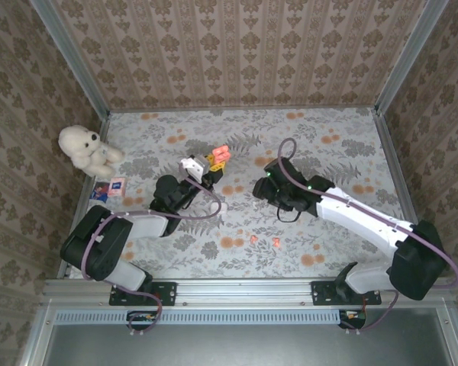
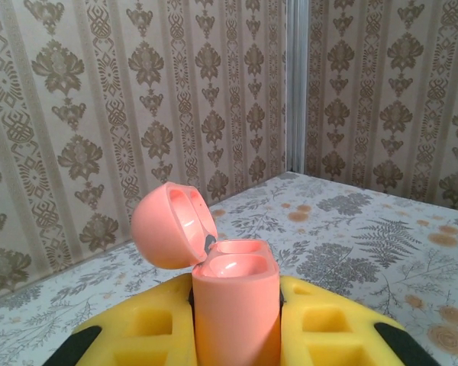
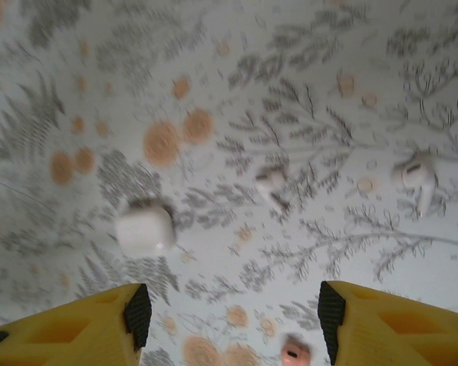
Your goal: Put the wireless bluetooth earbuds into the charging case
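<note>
Two white earbuds (image 3: 417, 174) under right end effector (image 3: 233, 324), spread, empty | left end effector (image 2: 237, 343) clamped on open orange case (image 2: 233, 293)

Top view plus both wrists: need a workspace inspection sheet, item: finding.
Surface: floral cloth, flat, no spills seen.
Job's things: orange case upright with its lid open, wells look empty; two orange buds loose on the cloth; white case on the cloth, blurred, lid state unclear; two white buds loose beside it.
Clutter: teddy and small cards at the left edge.
Grippers: left gripper shut on the orange case; right gripper open above the cloth, holding nothing.
Cables: purple cables, one along each arm, looped at the wrists.
Surroundings: patterned walls, metal frame.
</note>
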